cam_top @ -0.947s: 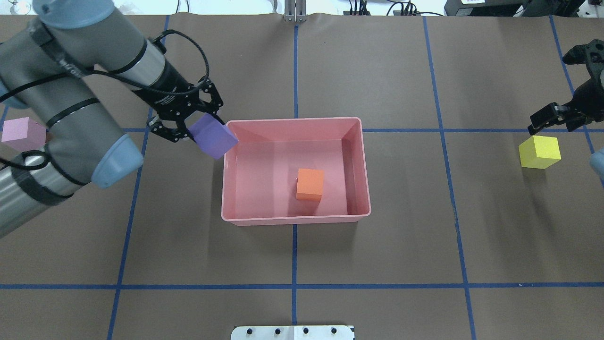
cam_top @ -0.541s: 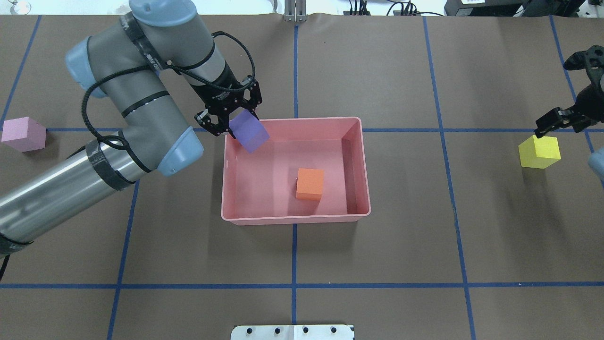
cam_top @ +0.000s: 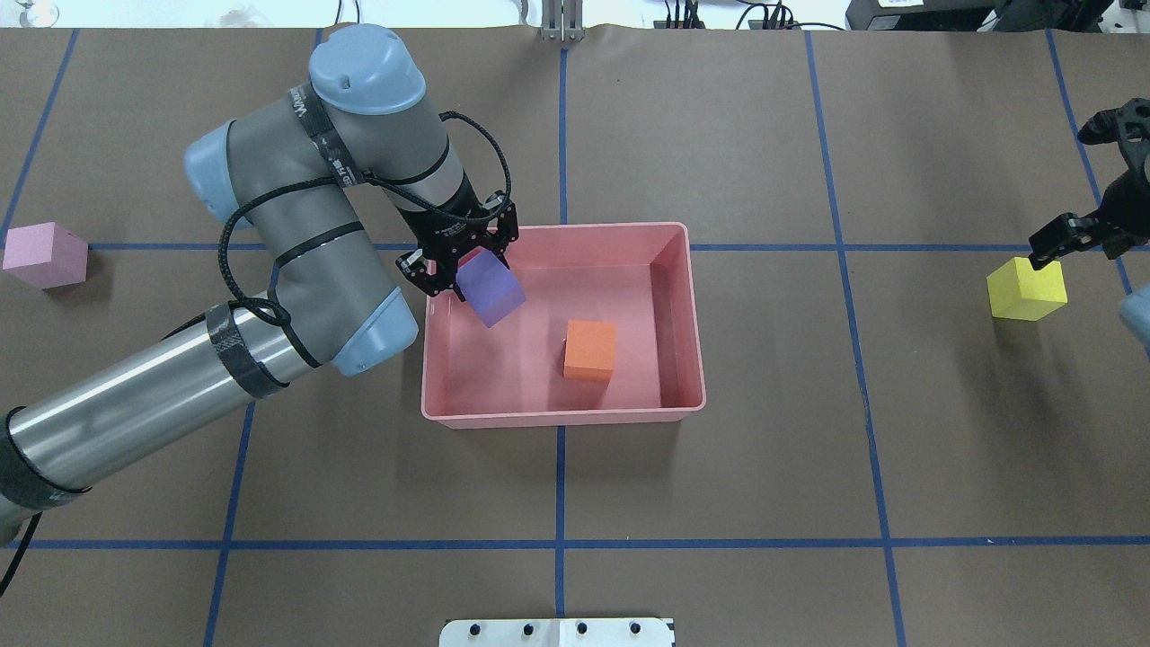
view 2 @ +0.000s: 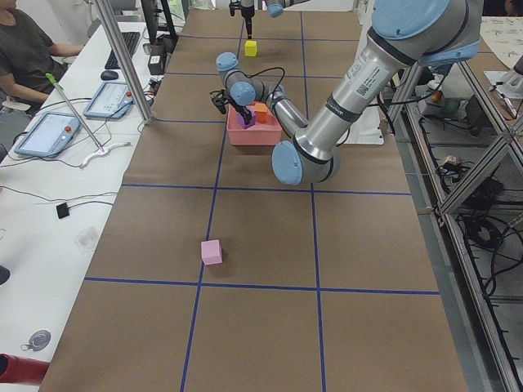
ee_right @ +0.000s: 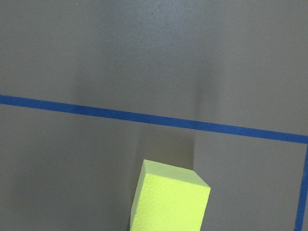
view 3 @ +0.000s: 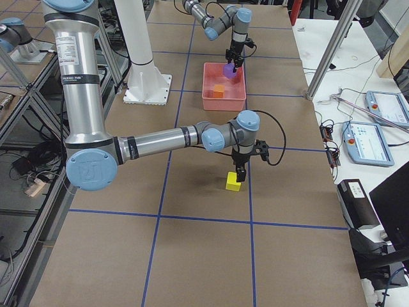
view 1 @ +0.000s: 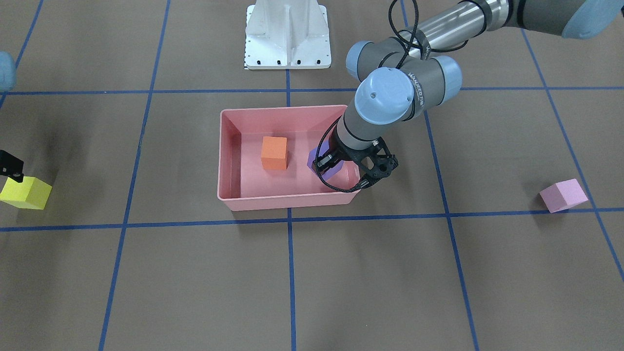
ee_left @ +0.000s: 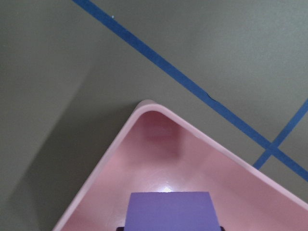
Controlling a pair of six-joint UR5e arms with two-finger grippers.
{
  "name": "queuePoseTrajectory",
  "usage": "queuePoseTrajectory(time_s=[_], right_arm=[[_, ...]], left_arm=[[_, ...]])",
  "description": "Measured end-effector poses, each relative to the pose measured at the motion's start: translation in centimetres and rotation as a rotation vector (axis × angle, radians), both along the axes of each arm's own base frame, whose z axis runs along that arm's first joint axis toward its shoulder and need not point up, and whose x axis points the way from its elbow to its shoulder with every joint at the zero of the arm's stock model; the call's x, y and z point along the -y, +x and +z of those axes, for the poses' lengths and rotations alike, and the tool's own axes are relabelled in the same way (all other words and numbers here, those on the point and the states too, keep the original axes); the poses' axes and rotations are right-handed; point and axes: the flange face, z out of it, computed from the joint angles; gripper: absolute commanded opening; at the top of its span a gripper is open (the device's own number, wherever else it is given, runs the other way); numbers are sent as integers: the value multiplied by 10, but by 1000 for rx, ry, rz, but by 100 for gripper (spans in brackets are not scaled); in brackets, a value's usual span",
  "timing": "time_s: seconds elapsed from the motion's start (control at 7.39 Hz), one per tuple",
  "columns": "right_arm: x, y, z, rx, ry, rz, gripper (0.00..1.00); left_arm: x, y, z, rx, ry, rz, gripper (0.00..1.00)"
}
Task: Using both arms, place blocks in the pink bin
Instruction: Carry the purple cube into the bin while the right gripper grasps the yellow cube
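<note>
My left gripper is shut on the purple block and holds it tilted inside the pink bin, near its far-left corner as the overhead view shows it. The block also shows in the front view and the left wrist view. The orange block lies on the bin's floor. My right gripper is open and hangs just above the yellow block, which sits on the table at the right. The pale pink-lilac block sits on the table at the far left.
Brown paper with blue tape lines covers the table. The white pedestal base stands behind the bin. My left arm's elbow hangs over the table left of the bin. Desks with tablets and an operator flank the table.
My left gripper has carried the purple block from outside the bin's left wall over the rim and into the bin. My right gripper has shifted a little toward the yellow block.
</note>
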Motion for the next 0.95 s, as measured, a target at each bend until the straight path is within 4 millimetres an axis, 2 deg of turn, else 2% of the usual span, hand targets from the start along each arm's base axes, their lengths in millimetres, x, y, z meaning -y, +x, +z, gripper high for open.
queuePoseTrajectory(time_s=[0.14,0.27,0.54,0.81,0.95], right_arm=[[4,-3,18,5,-10,5,100],[7,-7,31,20,-30,32,100],[12,-22,32,56,-102,132,100],[9,-37,40,60,-130,144,100],[6,-42,46,59,-134,135,92]], left_arm=[[-2,4,0,7,7,-3,99],[-3,6,-1,8,13,-5,99],[-3,6,-9,3,22,-8,99],[-3,6,-14,-2,27,-9,99],[-3,5,-17,-6,30,-11,99]])
